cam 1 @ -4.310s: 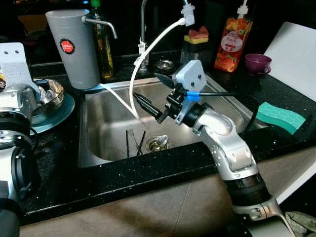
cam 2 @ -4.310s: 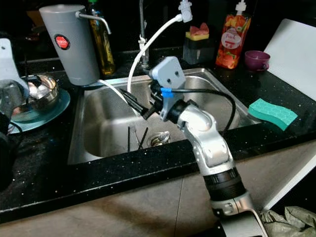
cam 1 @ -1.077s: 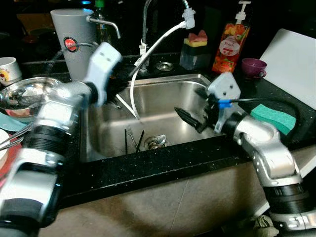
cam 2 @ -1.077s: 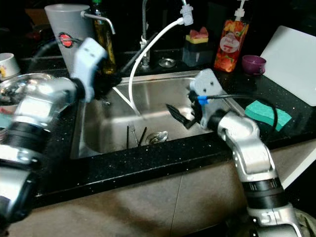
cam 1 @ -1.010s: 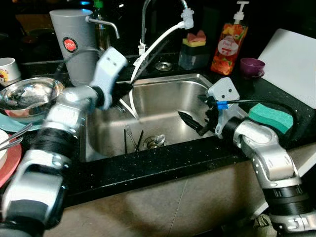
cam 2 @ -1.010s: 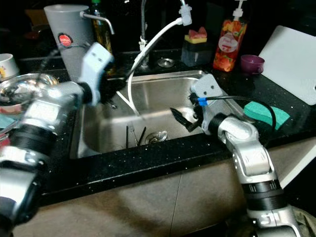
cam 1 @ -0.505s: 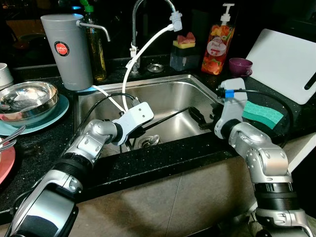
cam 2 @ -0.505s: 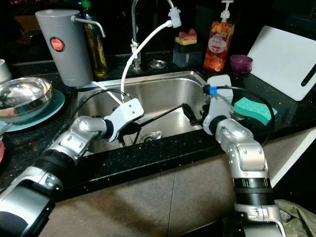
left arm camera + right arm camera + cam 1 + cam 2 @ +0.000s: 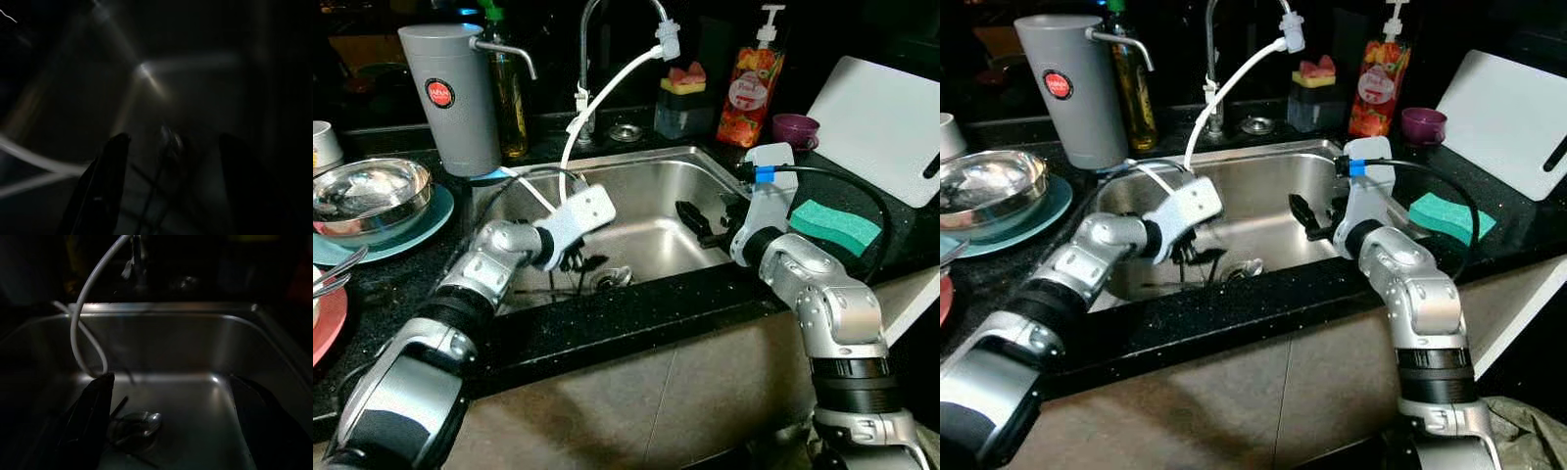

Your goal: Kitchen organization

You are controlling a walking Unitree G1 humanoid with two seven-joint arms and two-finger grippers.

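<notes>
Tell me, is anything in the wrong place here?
Yes. A spoon and some dark cutlery lie loose at the bottom of the sink, by the drain, instead of with the other dishes. The left claw is down in the sink over them, open. The right claw hangs open over the sink's right side.

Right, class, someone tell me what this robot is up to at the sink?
The robot is reaching both arms into the steel sink. Its left gripper is low in the basin, open, over the cutlery lying by the drain. The right gripper hovers open above the basin's right side. Nothing is held yet.
</notes>
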